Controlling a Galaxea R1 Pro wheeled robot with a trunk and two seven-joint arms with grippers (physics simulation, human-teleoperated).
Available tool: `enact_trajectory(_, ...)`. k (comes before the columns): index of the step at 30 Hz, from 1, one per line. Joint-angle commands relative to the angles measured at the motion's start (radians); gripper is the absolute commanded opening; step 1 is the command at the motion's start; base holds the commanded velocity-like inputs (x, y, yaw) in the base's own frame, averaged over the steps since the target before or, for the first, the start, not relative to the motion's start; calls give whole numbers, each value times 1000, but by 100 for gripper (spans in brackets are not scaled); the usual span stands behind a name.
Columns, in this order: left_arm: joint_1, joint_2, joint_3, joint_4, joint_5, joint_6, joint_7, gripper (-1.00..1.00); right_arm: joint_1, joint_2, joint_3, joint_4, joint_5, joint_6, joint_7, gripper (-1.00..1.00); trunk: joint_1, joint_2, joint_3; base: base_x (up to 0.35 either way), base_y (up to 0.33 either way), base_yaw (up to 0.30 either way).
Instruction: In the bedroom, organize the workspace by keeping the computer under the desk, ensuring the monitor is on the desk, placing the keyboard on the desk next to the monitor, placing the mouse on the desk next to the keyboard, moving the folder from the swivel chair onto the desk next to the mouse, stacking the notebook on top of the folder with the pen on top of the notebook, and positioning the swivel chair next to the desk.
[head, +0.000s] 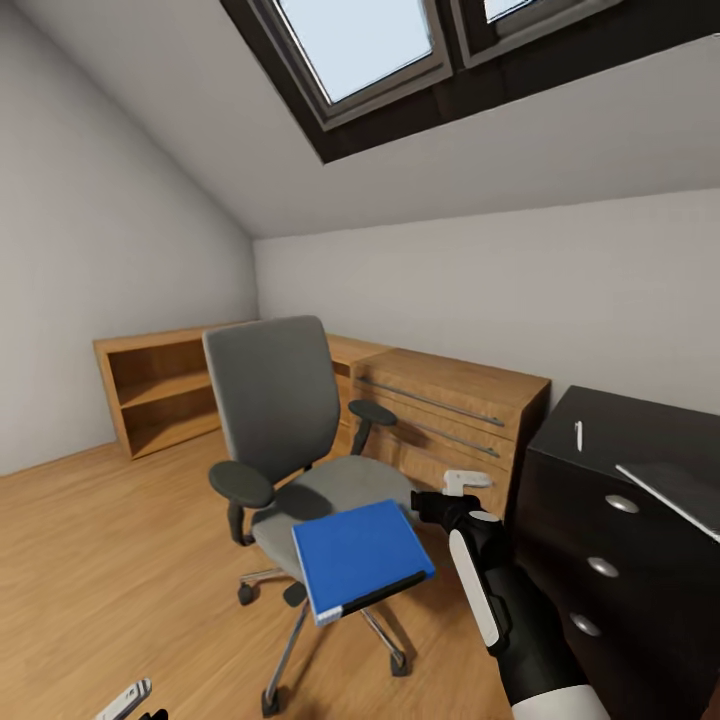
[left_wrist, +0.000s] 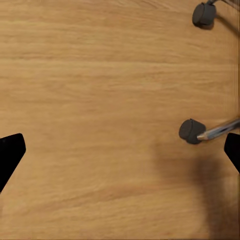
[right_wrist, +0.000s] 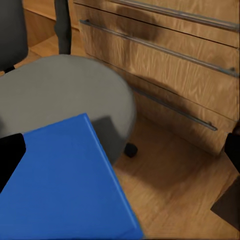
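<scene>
Right hand (head: 462, 484) open, fingers spread, empty, hovering just beside folder's right edge, apart from it. Folder (head: 358, 556) lies flat on chair (head: 290, 440) seat, overhanging front edge. Pen (head: 578, 435) and notebook (head: 672, 490) on black table (head: 590, 520), right of chair. Left hand (left_wrist: 120, 155) open, empty, low over wood floor (left_wrist: 90, 90) near chair casters.

Right arm: extended forward, right gripper (right_wrist: 120, 150) with fingers spread wide apart. Left gripper (left_wrist: 120, 155): pointing downward, fingers likewise spread.
</scene>
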Motion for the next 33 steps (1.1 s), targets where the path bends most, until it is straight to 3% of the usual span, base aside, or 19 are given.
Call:
enact_trajectory(1,0,0,0,-2,11,5,5,100,-1,0,1,-1,-10,3,-9,100,0,-1,-1,-5,196,-292)
enact_trajectory(19,0,-2,-4,0,11,-48,5,100,-1,0,1,0,-10,3,-11,100,0,-1,-1,-191,244,-296)
enact_trajectory(24,0,-3,-27,1,11,-48,5,100,-1,0,1,1,-10,3,-11,100,0,-1,-1,-323,60,-298)
enact_trajectory(33,0,-2,-31,1,12,-48,5,100,-1,0,1,5,-9,-21,-12,100,0,-1,-2,-173,3,-291)
